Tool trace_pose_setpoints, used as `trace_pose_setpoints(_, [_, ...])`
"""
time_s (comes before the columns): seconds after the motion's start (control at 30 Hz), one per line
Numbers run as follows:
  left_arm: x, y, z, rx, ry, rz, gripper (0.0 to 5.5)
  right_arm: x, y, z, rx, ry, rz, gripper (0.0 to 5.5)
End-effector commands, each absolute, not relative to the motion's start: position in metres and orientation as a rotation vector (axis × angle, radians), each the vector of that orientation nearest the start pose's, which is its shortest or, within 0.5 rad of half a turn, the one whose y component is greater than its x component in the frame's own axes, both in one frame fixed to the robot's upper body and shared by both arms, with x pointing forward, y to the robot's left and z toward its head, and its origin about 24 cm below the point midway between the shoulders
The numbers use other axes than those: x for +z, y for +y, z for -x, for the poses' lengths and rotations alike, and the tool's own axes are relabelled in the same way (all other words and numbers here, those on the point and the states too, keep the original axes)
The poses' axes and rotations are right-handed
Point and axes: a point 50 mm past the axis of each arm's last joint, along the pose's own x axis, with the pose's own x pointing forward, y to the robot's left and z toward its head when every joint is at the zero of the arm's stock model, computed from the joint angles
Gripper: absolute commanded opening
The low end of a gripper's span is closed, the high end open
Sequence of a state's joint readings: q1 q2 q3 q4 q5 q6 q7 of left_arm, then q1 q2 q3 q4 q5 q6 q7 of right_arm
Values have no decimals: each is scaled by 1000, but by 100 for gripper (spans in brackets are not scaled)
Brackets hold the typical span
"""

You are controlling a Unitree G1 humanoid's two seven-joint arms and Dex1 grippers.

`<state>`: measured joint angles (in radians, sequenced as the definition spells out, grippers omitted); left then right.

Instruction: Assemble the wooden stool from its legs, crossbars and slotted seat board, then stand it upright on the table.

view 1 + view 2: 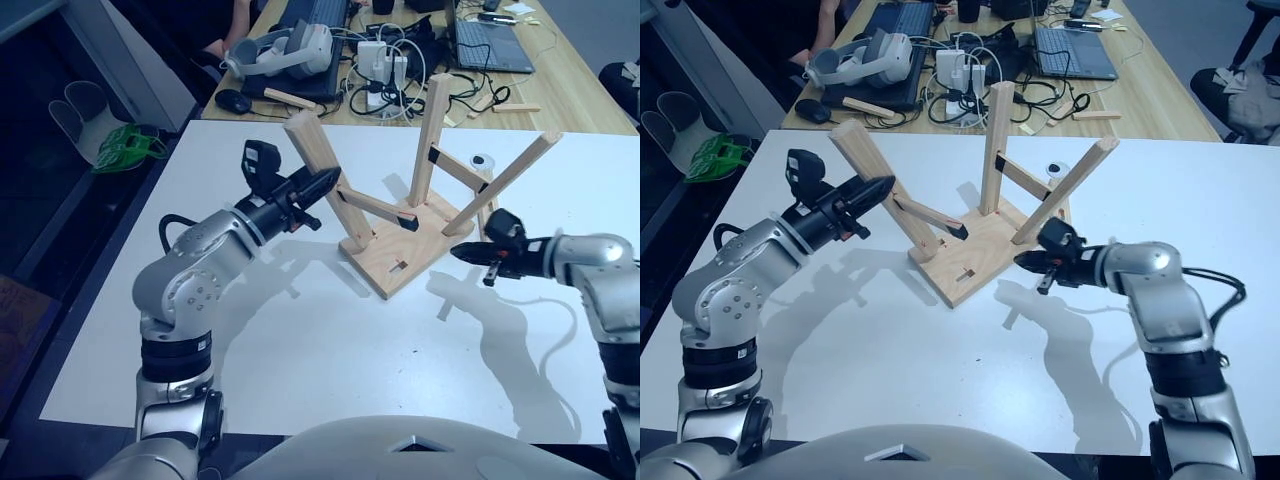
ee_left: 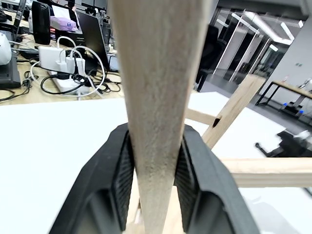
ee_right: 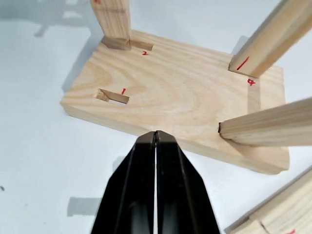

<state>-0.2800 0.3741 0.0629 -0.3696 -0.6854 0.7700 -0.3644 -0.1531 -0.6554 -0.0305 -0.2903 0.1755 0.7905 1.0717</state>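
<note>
Left gripper (image 1: 328,181) pinches a leg (image 1: 316,148); right gripper (image 1: 458,254) pressed together beside the board (image 1: 385,257). Two slots are unfilled. They likely need the held leg and the last leg next.

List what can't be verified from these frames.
- Left wrist view: the leg clamped in the left gripper blocks its own joint with the seat board.
- Right wrist view: the legs run off the frame edge, so their far ends are cut.
- Eye views: too small to tell whether the shut right gripper touches the board's edge.
</note>
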Motion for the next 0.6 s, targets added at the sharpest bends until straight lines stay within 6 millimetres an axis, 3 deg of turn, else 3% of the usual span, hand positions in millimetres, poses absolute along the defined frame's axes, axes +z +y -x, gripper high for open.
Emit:
trace_pose_setpoints(0.03, [140,143,-282,-682,106,110,103,102,-209,-228,907,556,136,0])
trace_pose_setpoints(0.33, [139,128,-287,-754,83,116,103,94,-204,-227,858,542,79,0])
trace_pose_setpoints(0.6, [133,126,-283,-871,124,17,103,106,-203,-238,808,453,-47,0])
